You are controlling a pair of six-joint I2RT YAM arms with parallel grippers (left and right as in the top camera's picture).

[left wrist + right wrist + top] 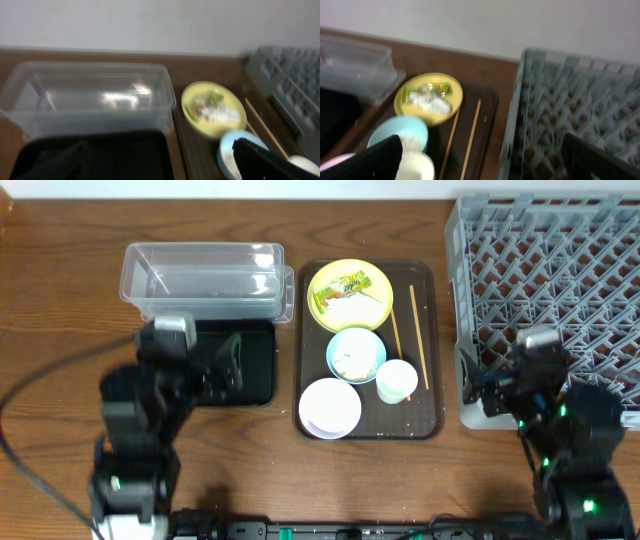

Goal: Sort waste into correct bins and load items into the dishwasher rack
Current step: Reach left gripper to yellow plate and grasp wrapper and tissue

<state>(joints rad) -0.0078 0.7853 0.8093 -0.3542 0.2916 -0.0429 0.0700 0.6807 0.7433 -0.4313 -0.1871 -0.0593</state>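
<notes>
A: Overhead first. At the far end of the brown serving tray (436, 330) sits a round yellow plate (318, 300). It carries a green-and-yellow printed snack wrapper (351, 283) with white scraps (366, 306) beside it.

B: Noted. Nearer on that tray: a light blue bowl (338, 343) flecked white inside, then a white bowl (330, 408) and a small white cup (397, 381). The thin wooden chopsticks (419, 335) lie lengthwise on the tray's right side.

A: The left gripper (228, 370) hovers over the shallow black tray (258, 370), jaws spread wide, gripping nothing. The clear rectangular plastic tub (205, 280) is just beyond it. The plate is off to its right, apart.

B: The right gripper (478, 385) is likewise spread wide with nothing in it, over the near left corner of the grey lattice dishwasher rack (560, 260).

A: Left wrist view: tub ahead, black tray below, plate to the right with the wrapper above the white scraps. One dark finger (265, 161) overlaps the blue bowl's edge.

B: Right wrist view, blurred: plate ahead-left, chopsticks centre, rack right. The fingers (365, 162) sit at the bottom corners, well apart.
</notes>
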